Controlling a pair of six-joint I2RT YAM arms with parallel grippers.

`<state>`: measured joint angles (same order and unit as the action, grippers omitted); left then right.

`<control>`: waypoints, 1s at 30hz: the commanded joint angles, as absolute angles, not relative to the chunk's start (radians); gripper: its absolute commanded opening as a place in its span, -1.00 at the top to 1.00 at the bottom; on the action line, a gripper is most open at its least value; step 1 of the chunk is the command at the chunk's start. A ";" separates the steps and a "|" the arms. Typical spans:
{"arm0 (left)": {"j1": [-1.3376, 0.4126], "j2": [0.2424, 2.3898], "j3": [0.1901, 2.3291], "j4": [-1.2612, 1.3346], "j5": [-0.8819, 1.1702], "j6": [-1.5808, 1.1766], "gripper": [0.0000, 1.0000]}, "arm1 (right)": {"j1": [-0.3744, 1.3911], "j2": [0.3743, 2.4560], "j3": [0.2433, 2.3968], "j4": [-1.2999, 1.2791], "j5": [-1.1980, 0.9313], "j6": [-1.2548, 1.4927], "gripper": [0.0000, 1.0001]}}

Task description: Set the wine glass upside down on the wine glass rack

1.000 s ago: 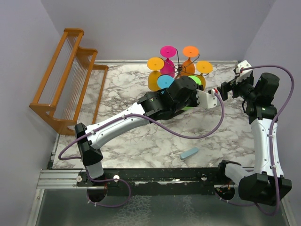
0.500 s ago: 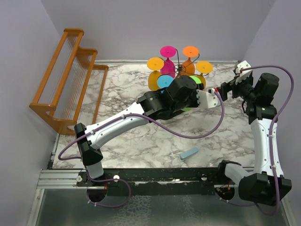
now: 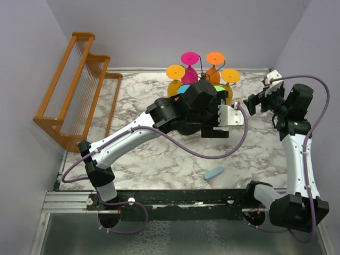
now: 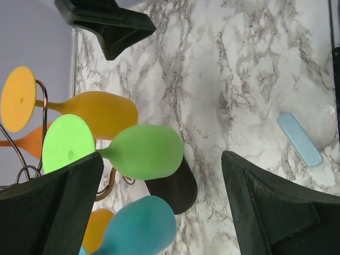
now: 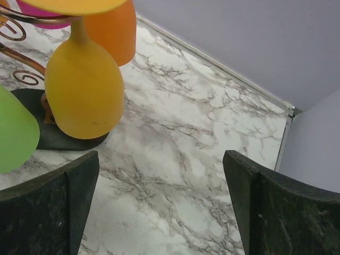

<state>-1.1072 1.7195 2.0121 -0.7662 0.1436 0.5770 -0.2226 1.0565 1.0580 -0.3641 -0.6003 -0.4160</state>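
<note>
The green wine glass [image 4: 141, 151] hangs upside down on the wine glass rack, its round foot [image 4: 65, 142] caught in a wire arm [image 4: 41, 98]. The rack's black oval base [image 4: 179, 187] lies under it. My left gripper [image 4: 162, 154] is open, one finger on each side of the green bowl and not touching it. In the top view my left gripper [image 3: 217, 123] and arm cover most of that glass just in front of the rack [image 3: 203, 78]. My right gripper [image 3: 248, 103] stands open and empty to the right of the rack, over bare marble [image 5: 159, 159].
Other glasses hang on the rack: teal [image 4: 138, 228], yellow [image 4: 98, 111], orange [image 3: 214, 57], pink [image 3: 189, 57]. A large wooden stepped rack [image 3: 74, 90] stands at the left. A pale blue flat piece [image 3: 214, 172] lies on the marble near the front. Walls close in on three sides.
My left gripper has opened and let go of the green glass, which now hangs on the rack. The left wrist has turned and drawn back a little. The right arm has barely moved.
</note>
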 commanded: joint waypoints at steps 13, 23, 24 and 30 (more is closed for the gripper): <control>-1.048 1.531 2.060 -1.122 0.127 0.763 -0.98 | -0.227 1.053 1.041 -0.159 -0.235 -0.191 -0.99; -0.714 1.339 1.816 -0.964 0.000 0.755 -0.98 | -0.227 1.067 1.088 -0.206 -0.228 -0.333 -0.99; -0.670 1.316 1.749 -0.870 -0.032 0.740 -0.98 | -0.227 1.064 1.089 -0.204 -0.230 -0.324 -0.99; -0.375 1.186 1.431 -0.327 -0.305 0.451 -0.98 | -0.227 1.078 1.121 -0.266 -0.288 -0.283 -0.99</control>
